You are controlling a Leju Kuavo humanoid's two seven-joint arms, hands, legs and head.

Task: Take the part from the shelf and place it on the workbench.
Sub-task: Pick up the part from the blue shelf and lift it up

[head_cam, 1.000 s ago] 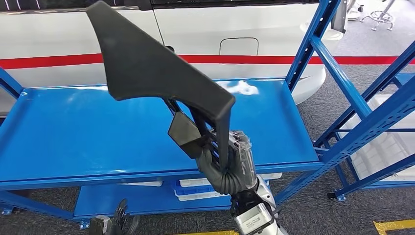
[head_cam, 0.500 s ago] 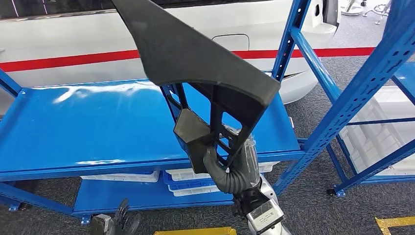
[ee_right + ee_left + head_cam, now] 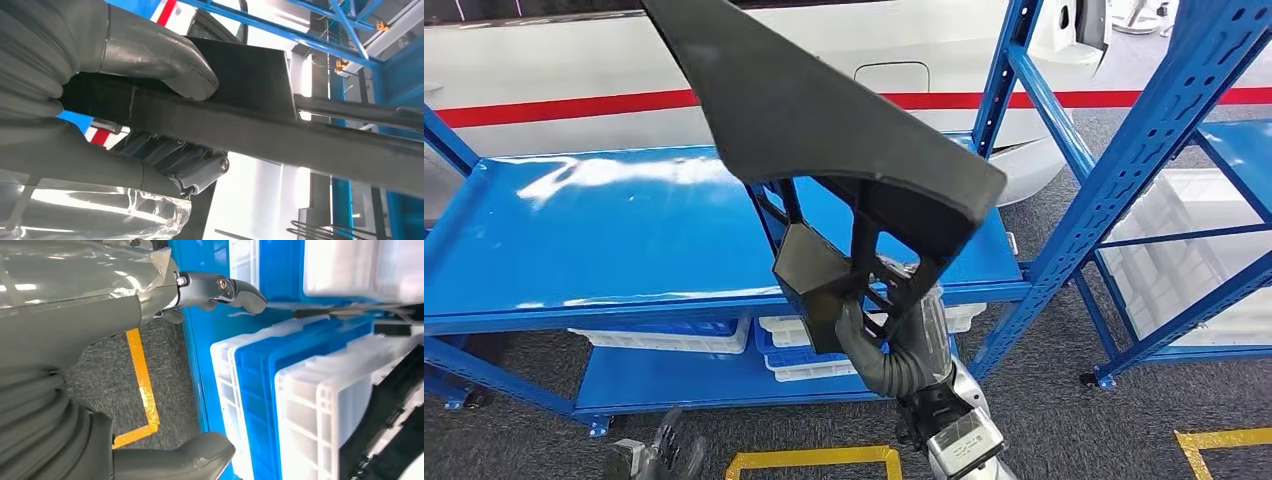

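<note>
A large black triangular plastic part (image 3: 824, 120) with a ribbed underside is held up in front of me, well above the bare top of the blue shelf (image 3: 594, 230). My right hand (image 3: 902, 340) grips its lower ribbed end from below. In the right wrist view the hand's (image 3: 75, 100) thumb presses on the part's (image 3: 300, 135) dark edge. My left hand (image 3: 656, 458) hangs low beside the shelf's lower level. Its fingers (image 3: 235, 290) are spread apart and hold nothing.
A white car (image 3: 554, 70) with a red tape strung in front of it stands behind the shelf. Blue and white crates (image 3: 799, 345) sit on the lower level. A second blue rack (image 3: 1144, 150) holding white bins rises at the right. Yellow tape (image 3: 814, 458) marks the grey carpet.
The whole picture has shifted, so the camera has moved relative to the shelf. The part in my right hand now stands higher and nearer, tilted more to the right.
</note>
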